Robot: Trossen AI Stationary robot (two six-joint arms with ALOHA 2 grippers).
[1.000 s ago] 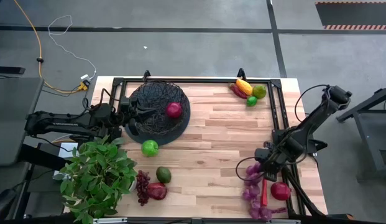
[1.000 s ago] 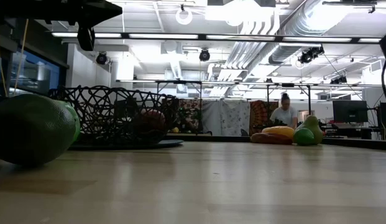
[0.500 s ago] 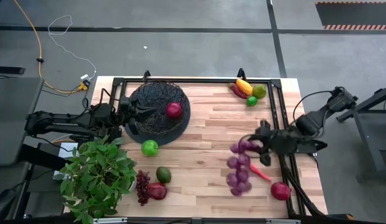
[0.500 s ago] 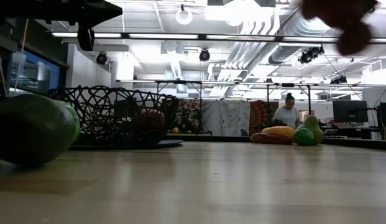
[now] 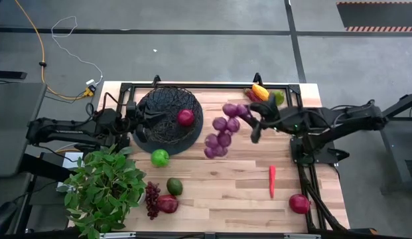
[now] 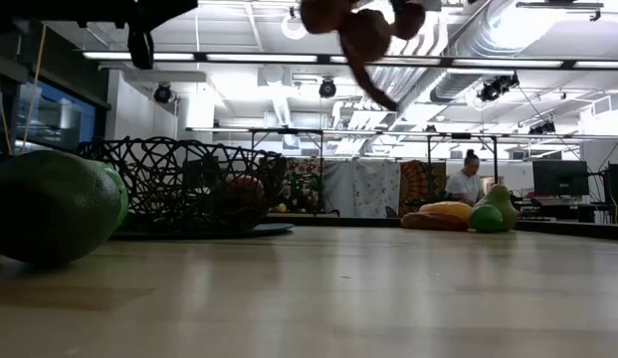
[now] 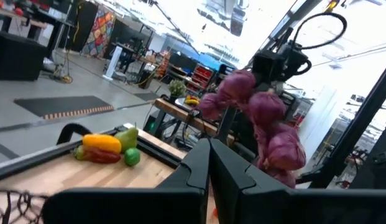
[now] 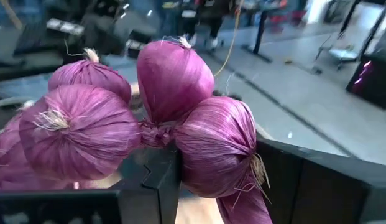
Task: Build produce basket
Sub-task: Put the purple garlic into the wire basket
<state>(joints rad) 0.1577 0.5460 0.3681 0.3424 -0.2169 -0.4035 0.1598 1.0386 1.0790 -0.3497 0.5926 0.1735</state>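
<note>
Behind the desk (image 5: 219,179) a large workshop hall opens, with ceiling pipes and a person standing far at the back. The task is only at its beginning, as far as can be judged. The basket (image 5: 168,116), a black wire-mesh bowl at the far left part of the desk, holds only one red pomegranate (image 5: 185,117); nothing else is seen inside.

The right end effector (image 5: 253,121) is closed on the stem of a purple bunch (image 5: 222,129) of round bulbs, which hangs in the air above the desk, between the basket and the far right corner, clear of the surface. In the right wrist view the bulbs (image 8: 149,118) fill the picture just in front of the dark fingers. The left end effector (image 5: 136,119) is fully closed, holds nothing, and hovers well above the left part of the basket.

Much produce is outside the basket: a green apple (image 5: 160,158), an avocado (image 5: 174,186), dark grapes (image 5: 152,198) beside another red fruit (image 5: 167,204), a red chili (image 5: 272,180), a second pomegranate (image 5: 299,203), and the yellow pepper group (image 5: 261,92) at the far edge. A potted plant (image 5: 103,189) stands at the near left corner.
</note>
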